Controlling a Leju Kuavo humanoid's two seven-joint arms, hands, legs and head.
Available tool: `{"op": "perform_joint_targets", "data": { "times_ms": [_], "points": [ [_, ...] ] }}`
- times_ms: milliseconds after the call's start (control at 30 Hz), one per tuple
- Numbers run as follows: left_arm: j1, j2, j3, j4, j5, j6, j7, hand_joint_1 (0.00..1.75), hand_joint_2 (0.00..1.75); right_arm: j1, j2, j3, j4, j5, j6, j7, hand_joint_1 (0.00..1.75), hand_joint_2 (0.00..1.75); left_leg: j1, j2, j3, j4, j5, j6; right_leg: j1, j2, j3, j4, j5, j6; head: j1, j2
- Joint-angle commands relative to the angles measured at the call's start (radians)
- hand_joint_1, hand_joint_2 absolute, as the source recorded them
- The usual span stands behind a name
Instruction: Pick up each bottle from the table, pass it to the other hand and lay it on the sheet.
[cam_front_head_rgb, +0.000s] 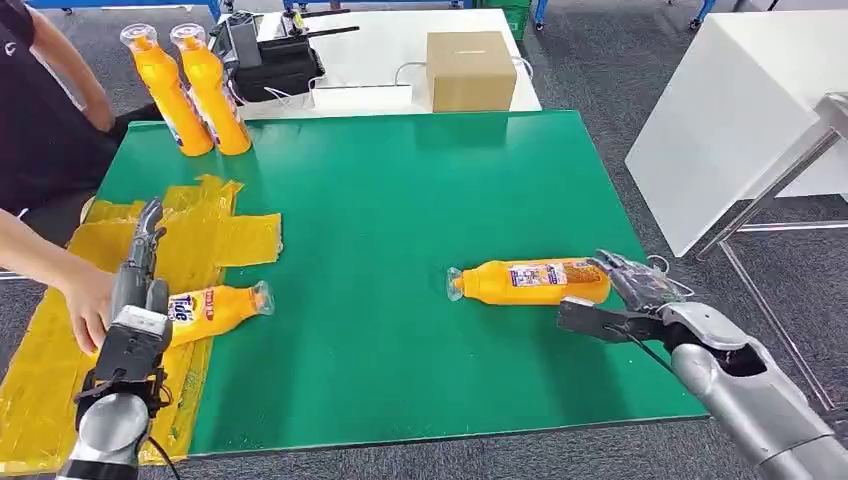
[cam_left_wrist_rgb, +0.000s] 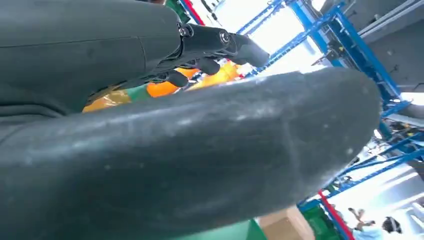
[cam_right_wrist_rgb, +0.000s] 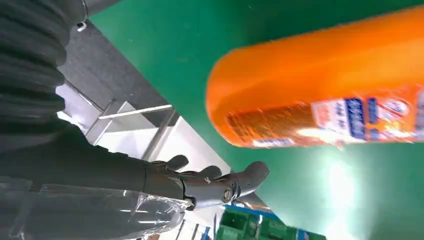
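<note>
An orange bottle (cam_front_head_rgb: 530, 282) lies on its side on the green table (cam_front_head_rgb: 400, 200), cap pointing left. My right hand (cam_front_head_rgb: 625, 297) is at its base end, fingers and thumb spread, not gripping it; the right wrist view shows the bottle (cam_right_wrist_rgb: 320, 85) apart from my fingers (cam_right_wrist_rgb: 220, 185). Another orange bottle (cam_front_head_rgb: 215, 308) lies on the yellow sheet (cam_front_head_rgb: 215, 240) at the table's left. My left hand (cam_front_head_rgb: 140, 275) hovers beside it, fingers stretched out and holding nothing. Two more orange bottles (cam_front_head_rgb: 190, 90) stand upright at the back left corner.
A person sits at the left; one hand (cam_front_head_rgb: 85, 305) reaches to the base of the bottle on the sheet. Behind the green table a white table holds a cardboard box (cam_front_head_rgb: 470, 70) and a black device (cam_front_head_rgb: 270, 60). A white table (cam_front_head_rgb: 730, 110) stands at the right.
</note>
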Motion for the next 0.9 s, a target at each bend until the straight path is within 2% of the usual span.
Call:
{"op": "perform_joint_targets", "data": {
  "times_ms": [33,300,400,567,600,733,900],
  "points": [
    [0.02,-0.027,-0.02,-0.057,0.016,-0.004,-0.009,0.0,0.0,-0.172,0.138,0.106,0.22,0.056,-0.027,0.006,0.0,1.75,0.0,0.005,0.004,-0.001,-0.001,-0.001,0.0,0.005,0.002,-0.001,0.001,-0.001,0.0,0.0],
    [0.018,-0.026,-0.027,-0.053,0.02,-0.009,-0.013,0.0,0.0,-0.218,0.179,0.131,0.289,0.085,-0.032,0.004,0.0,1.75,0.0,0.002,0.003,-0.001,0.0,-0.001,0.0,0.003,0.002,0.0,0.0,0.0,0.0,0.0],
    [-0.003,-0.029,-0.038,-0.064,0.028,-0.019,0.014,0.0,0.0,-0.254,0.222,0.154,0.329,0.105,-0.017,0.023,0.0,1.75,0.0,0.003,0.002,0.0,0.0,-0.001,0.0,0.003,0.001,0.001,0.0,0.0,0.0,0.0],
    [-0.016,-0.026,-0.055,-0.056,0.058,-0.02,0.003,0.0,0.0,-0.275,0.278,0.188,0.488,0.129,-0.009,0.013,0.0,1.75,0.0,0.004,0.005,-0.002,0.0,-0.002,0.0,0.005,0.003,0.0,0.001,-0.001,0.0,0.0],
    [-0.02,-0.024,-0.061,-0.051,0.068,-0.021,-0.008,0.0,0.0,-0.274,0.29,0.189,0.532,0.128,-0.01,0.003,0.0,1.75,0.001,0.001,0.003,-0.001,0.0,-0.001,0.001,0.002,0.002,0.0,0.001,-0.001,0.0,0.0],
    [-0.1,-0.011,-0.122,-0.013,0.094,-0.014,0.003,0.0,0.0,-0.273,0.341,0.246,0.736,0.159,0.047,-0.019,0.0,1.75,0.001,0.0,0.005,-0.001,0.001,-0.001,0.001,0.0,0.004,-0.001,0.001,-0.001,0.0,0.0],
    [-0.103,-0.009,-0.127,-0.007,0.096,-0.011,0.005,0.0,0.0,-0.271,0.339,0.247,0.745,0.161,0.036,-0.029,0.0,1.75,0.002,0.0,0.007,-0.001,0.001,-0.001,0.002,0.0,0.007,-0.002,0.0,-0.001,0.0,0.0]
  ]
}}
